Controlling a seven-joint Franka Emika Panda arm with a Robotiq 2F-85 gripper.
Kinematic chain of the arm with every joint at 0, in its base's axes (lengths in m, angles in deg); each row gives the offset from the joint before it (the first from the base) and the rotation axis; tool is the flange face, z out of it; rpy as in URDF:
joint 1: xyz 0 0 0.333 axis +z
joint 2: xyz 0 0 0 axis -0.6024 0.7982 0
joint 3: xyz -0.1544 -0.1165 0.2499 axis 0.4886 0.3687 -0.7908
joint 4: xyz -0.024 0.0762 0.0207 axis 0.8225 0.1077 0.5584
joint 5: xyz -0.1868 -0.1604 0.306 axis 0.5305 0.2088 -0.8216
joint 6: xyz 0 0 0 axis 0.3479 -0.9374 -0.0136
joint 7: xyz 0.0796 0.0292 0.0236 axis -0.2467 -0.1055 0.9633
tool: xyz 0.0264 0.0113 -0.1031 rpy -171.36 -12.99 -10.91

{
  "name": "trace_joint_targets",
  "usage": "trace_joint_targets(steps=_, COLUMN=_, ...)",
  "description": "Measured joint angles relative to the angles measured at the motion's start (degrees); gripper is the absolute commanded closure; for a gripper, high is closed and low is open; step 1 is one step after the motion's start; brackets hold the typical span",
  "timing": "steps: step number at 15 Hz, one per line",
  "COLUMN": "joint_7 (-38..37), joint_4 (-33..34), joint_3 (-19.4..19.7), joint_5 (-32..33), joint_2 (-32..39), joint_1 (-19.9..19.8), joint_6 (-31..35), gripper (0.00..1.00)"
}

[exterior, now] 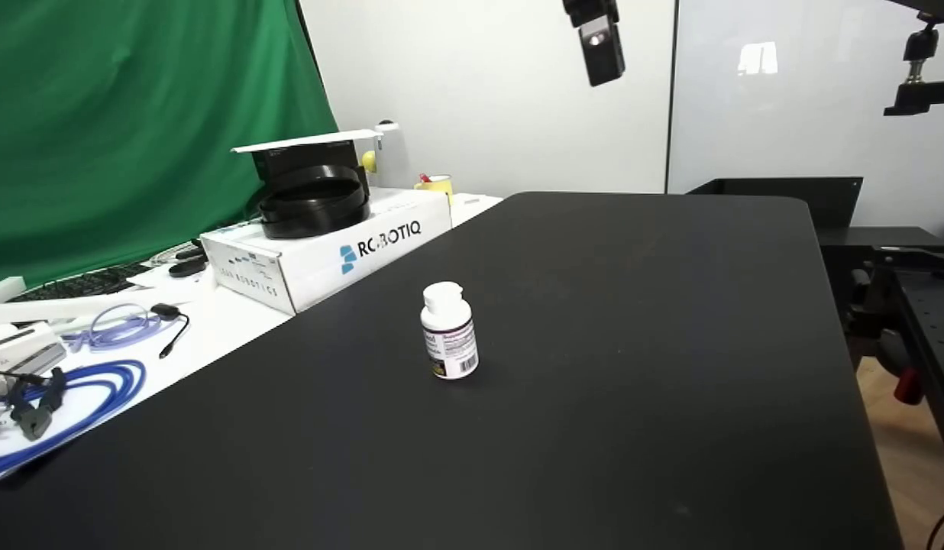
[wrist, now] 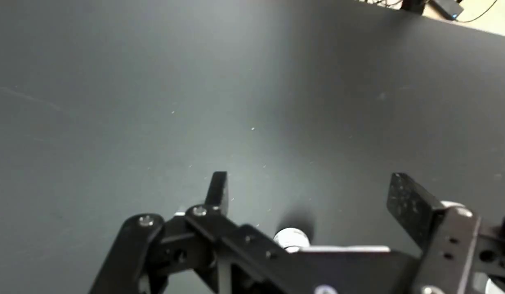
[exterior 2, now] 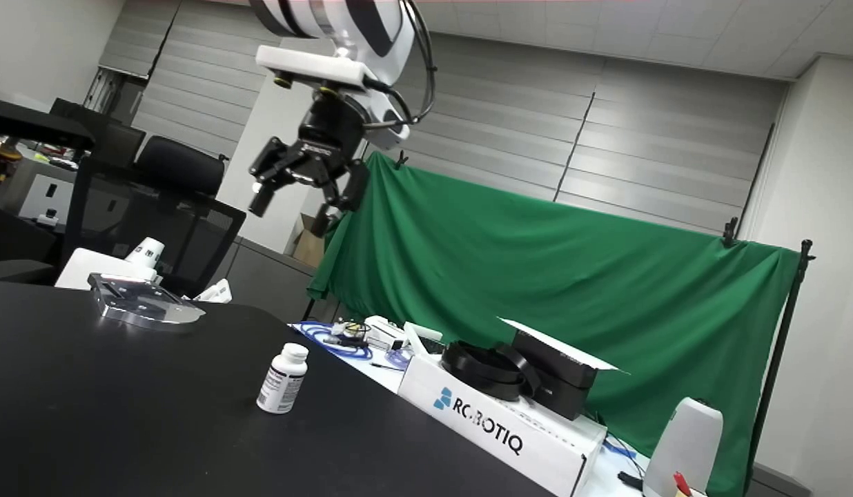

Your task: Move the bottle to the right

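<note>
White pill bottle (exterior: 450, 336) is stood upright, capped, on the black tabletop (exterior: 655, 344), near the edge lined by the white ROBOTIQ box (exterior: 327, 266). Robotiq gripper (exterior 2: 291, 214) is held above the tabletop, well apart from the bottle, jaws spread wide and grip released.

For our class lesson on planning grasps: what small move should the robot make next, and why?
Probably lower the open tool toward the bottle: in an exterior view, the tool hangs well above the black table, where the bottle stands upright, and the wrist view shows the fingers spread wide, gripping nothing.
</note>
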Motion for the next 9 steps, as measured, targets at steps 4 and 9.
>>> trace_joint_targets(steps=4, joint_7=2.1, joint_4=4.4, joint_3=3.4, joint_5=1.5, joint_2=5.6, joint_1=-3.2, joint_6=7.9, gripper=0.00)
trace_joint_targets(steps=9, joint_7=-2.5, joint_4=7.7, joint_3=4.0, joint_5=4.0, joint_2=15.1, joint_1=-3.4, joint_6=23.6, gripper=0.00)
